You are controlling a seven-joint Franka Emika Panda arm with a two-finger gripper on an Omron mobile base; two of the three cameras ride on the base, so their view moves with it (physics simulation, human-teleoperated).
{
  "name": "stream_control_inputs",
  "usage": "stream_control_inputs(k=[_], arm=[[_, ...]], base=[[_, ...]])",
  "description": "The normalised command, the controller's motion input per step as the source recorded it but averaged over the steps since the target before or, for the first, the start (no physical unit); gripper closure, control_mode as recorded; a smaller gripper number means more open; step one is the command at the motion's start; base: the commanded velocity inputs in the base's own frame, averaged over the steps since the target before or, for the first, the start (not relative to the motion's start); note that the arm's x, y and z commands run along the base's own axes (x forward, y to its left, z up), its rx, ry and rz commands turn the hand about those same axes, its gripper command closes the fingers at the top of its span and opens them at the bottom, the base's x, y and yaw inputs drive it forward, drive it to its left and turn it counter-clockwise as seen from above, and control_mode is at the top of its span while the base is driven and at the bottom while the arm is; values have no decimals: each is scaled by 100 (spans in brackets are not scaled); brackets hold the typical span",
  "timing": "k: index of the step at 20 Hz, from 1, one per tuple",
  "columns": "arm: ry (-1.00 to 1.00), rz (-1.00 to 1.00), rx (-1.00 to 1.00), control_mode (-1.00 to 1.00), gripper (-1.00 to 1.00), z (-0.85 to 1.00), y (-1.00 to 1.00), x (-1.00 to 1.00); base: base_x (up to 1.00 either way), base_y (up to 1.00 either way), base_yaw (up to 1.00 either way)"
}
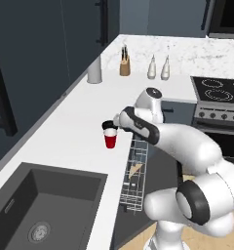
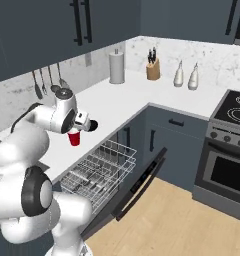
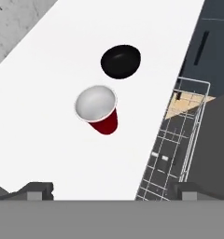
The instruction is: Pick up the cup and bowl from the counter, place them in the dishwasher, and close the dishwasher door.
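Observation:
The red cup (image 3: 96,105) stands upright on the white counter (image 3: 53,93), its pale inside facing the hand view. Just beyond it sits the black bowl (image 3: 121,61), apart from the cup. My gripper (image 3: 113,192) hovers above and short of the cup, open, its fingertips (image 3: 37,191) wide apart with nothing between them. From the left base view the cup (image 1: 110,140) is near the counter's edge, the bowl (image 1: 108,125) is partly behind my gripper (image 1: 118,120). The dishwasher door (image 2: 137,187) hangs open with the white wire rack (image 2: 99,170) pulled out.
A dark sink (image 1: 46,205) lies sunk in the counter near me. A grey canister (image 1: 94,70), a knife block (image 1: 125,66) and two bottles (image 1: 158,67) stand at the back. The stove (image 1: 216,90) and oven (image 2: 224,170) are to the right.

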Motion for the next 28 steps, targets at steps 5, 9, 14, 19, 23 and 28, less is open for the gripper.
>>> stream_control_inputs(k=[5, 9, 14, 19, 23, 28], arm=[[0, -9, 0, -100, -100, -39, 20, 61], [0, -8, 0, -100, -100, -33, 3, 48], [0, -5, 0, -100, -100, -31, 0, 31], [0, -2, 0, -100, -100, -23, 0, 32], [0, 0, 0, -100, -100, -21, 0, 45], [0, 0, 0, -100, -100, -20, 0, 46]], base=[[0, 0, 0], [0, 0, 0], [0, 0, 0], [0, 0, 0], [0, 0, 0], [0, 0, 0]])
